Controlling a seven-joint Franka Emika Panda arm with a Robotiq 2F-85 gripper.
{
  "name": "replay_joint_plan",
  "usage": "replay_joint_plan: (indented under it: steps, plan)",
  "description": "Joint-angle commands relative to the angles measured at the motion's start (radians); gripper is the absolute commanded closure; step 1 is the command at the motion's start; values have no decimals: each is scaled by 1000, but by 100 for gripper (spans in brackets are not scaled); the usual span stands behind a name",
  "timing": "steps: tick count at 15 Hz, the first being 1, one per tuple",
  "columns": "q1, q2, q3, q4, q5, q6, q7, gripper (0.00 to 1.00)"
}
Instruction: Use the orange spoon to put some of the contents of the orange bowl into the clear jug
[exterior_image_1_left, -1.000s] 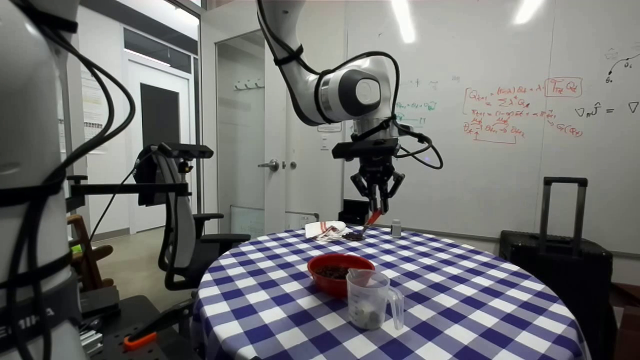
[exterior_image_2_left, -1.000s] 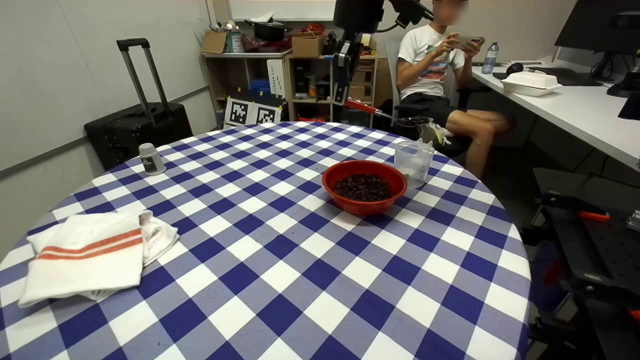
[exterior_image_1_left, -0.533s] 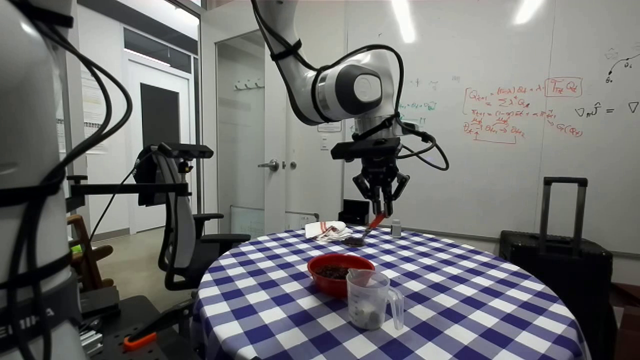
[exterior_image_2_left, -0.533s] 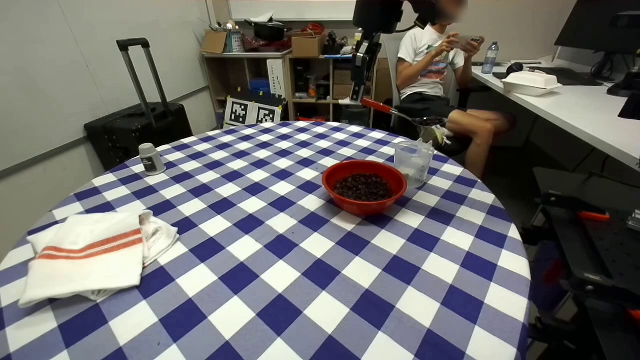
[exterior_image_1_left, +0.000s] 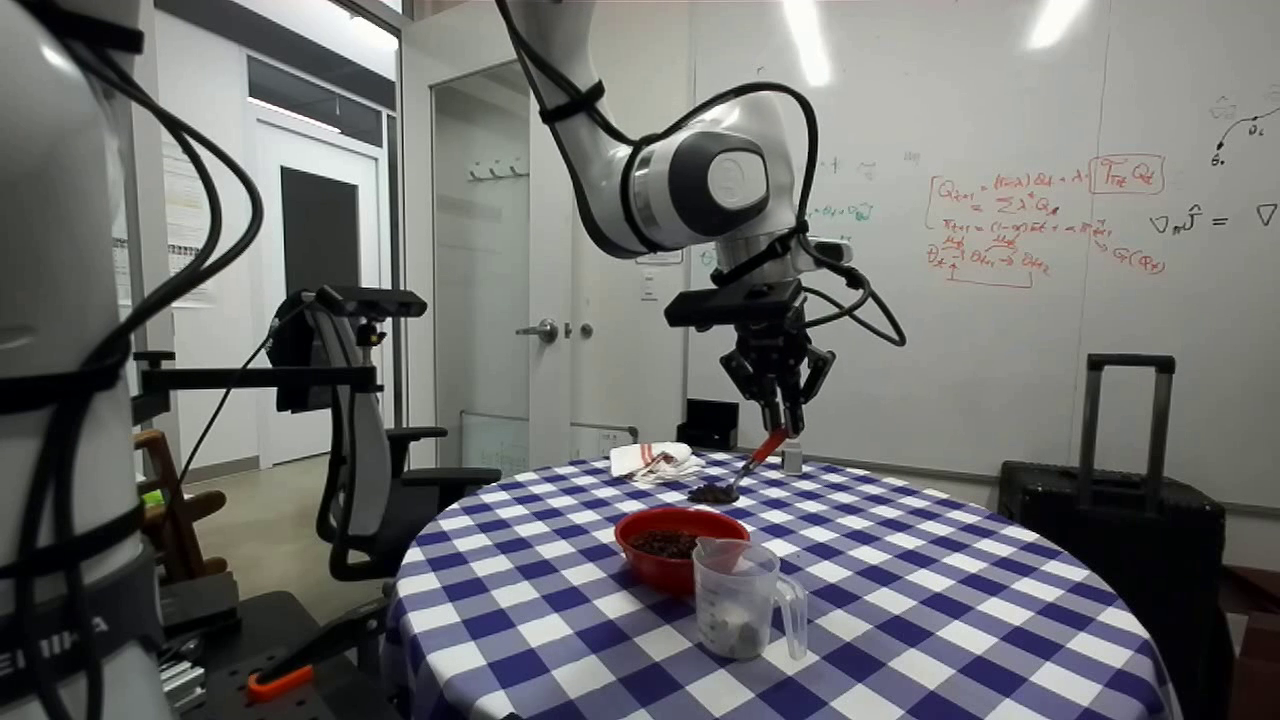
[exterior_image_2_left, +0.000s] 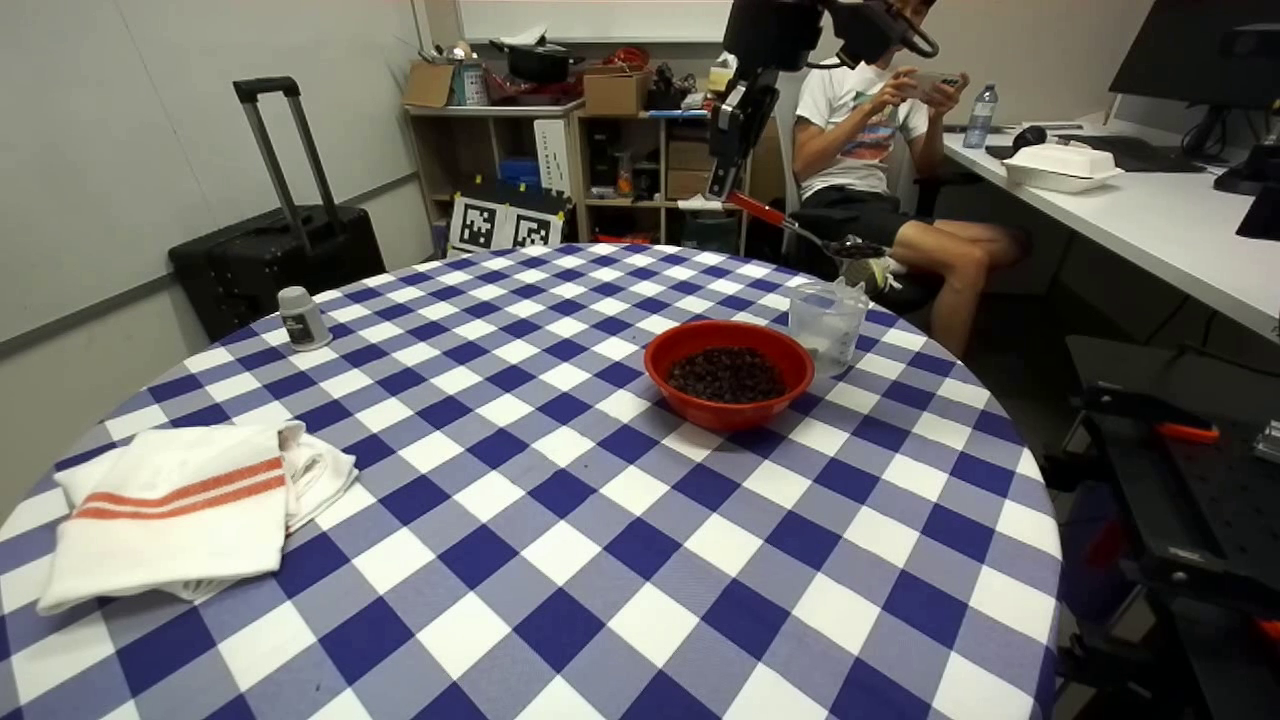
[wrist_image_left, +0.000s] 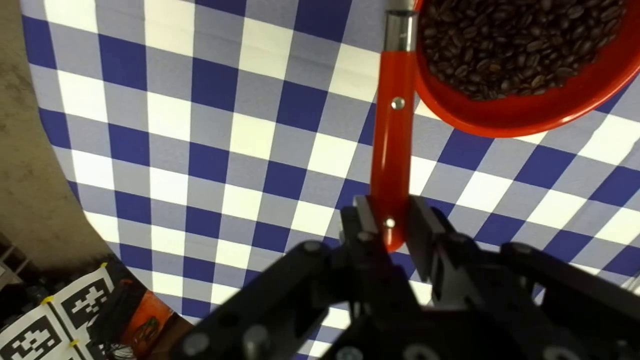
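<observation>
My gripper (exterior_image_1_left: 783, 428) is shut on the end of the orange spoon's handle (exterior_image_1_left: 768, 446), also seen in the wrist view (wrist_image_left: 392, 140). The spoon's head (exterior_image_2_left: 855, 248) carries a heap of dark beans and hangs in the air. In an exterior view it appears just above the jug; its exact depth over it is unclear. In the wrist view the head is cut off at the top edge. The orange bowl (exterior_image_2_left: 728, 412) holds dark coffee beans, also seen in the wrist view (wrist_image_left: 500, 120). The clear jug (exterior_image_1_left: 735, 590) stands upright beside the bowl, with pale and greyish matter low inside.
A white towel with orange stripes (exterior_image_2_left: 180, 520) and a small grey-capped shaker (exterior_image_2_left: 304, 318) lie toward one side of the round checked table (exterior_image_2_left: 560, 600). A person (exterior_image_2_left: 860, 130) sits beyond the table. A black suitcase (exterior_image_1_left: 1110, 560) stands beside it.
In both exterior views my gripper has moved right with the loaded spoon, and has tilted a little. The spoon's head is slightly lower. The bowl and jug have not moved.
</observation>
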Motion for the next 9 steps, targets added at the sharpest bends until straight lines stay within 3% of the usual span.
replay_joint_plan:
  steps: [1, 4, 9]
  plan:
    - [16, 5, -25, -7, -45, 43, 83, 95]
    - [26, 12, -47, -10, -98, 75, 160, 95]
    - [79, 34, -147, 6, -341, 112, 419, 95]
